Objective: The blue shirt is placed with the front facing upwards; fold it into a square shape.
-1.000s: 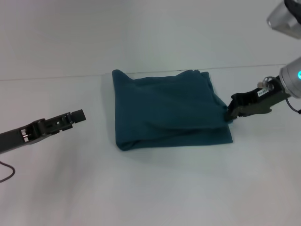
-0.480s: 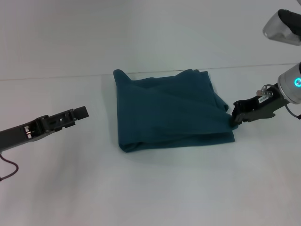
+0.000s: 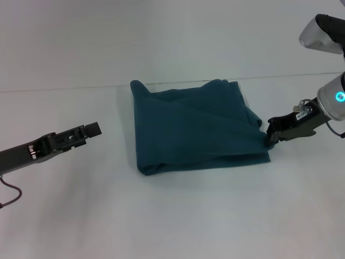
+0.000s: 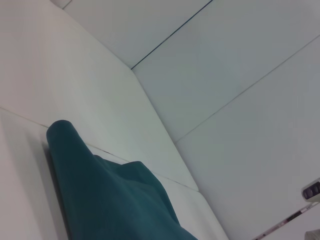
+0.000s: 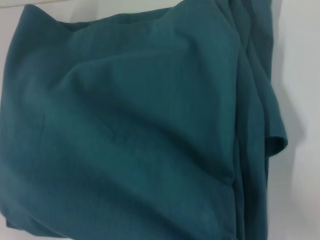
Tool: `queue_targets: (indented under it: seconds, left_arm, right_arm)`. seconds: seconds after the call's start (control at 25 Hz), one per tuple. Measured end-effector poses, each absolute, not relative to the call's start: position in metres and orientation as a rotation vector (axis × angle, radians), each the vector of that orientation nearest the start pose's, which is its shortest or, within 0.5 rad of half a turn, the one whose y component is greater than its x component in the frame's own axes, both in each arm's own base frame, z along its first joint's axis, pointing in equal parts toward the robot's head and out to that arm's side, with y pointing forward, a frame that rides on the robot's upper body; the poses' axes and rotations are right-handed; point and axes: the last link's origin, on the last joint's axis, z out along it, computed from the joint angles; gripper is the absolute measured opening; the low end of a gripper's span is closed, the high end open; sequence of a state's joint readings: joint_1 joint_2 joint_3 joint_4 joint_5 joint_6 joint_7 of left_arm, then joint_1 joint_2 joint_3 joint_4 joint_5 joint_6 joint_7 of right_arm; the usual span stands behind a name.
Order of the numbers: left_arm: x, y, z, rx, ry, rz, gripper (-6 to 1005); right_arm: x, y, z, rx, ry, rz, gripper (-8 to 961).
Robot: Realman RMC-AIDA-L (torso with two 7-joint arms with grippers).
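Where the head view takes in the whole scene, the shirt [image 3: 197, 127] lies folded into a rough square on the white table [image 3: 172, 216], at the tip of the right gripper [image 3: 268, 136] and well apart from the left gripper [image 3: 89, 130]; the right gripper's dark fingers meet the cloth at its near right corner, and are clenched on it; I cannot tell the state of the left gripper, which hangs over bare table with its tip pointing toward the shirt; the right wrist view alone shows the fabric up close: soft, matte teal cotton in stacked layers, with shallow creases across the top and a small flap of hem sticking out past one edge; the left wrist view shows only a rounded, raised fold of the shirt [image 4: 107, 192] against the pale wall panels [image 4: 240, 75], with neither gripper in it.
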State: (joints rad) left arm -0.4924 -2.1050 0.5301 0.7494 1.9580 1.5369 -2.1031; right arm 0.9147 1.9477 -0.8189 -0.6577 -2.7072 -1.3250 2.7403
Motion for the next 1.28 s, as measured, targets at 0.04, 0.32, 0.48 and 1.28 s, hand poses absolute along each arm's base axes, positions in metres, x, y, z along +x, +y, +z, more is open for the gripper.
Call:
queue_targets:
  seconds: [0.04, 0.32, 0.48, 1.28]
  left_arm:
    - [-0.273, 0.338, 0.032, -2.243, -1.564, -1.019, 933]
    - [-0.273, 0.337, 0.033, -2.235, -1.565, -1.029, 932]
    - [-0.274, 0.336, 0.035, -2.223, -1.564, -1.050, 932]
    - [-0.275, 0.336, 0.044, -2.174, -1.554, -1.128, 932]
  right_arm:
    - [0.237, 0.433, 0.038, -2.107, 1.662, -0.166, 30]
    - [0.240, 0.439, 0.036, -2.034, 1.630, -0.207, 41]
    - [0.237, 0.441, 0.032, -2.013, 1.598, -0.252, 182]
    - [0.215, 0.475, 0.039, -1.950, 1.527, 0.210, 276]
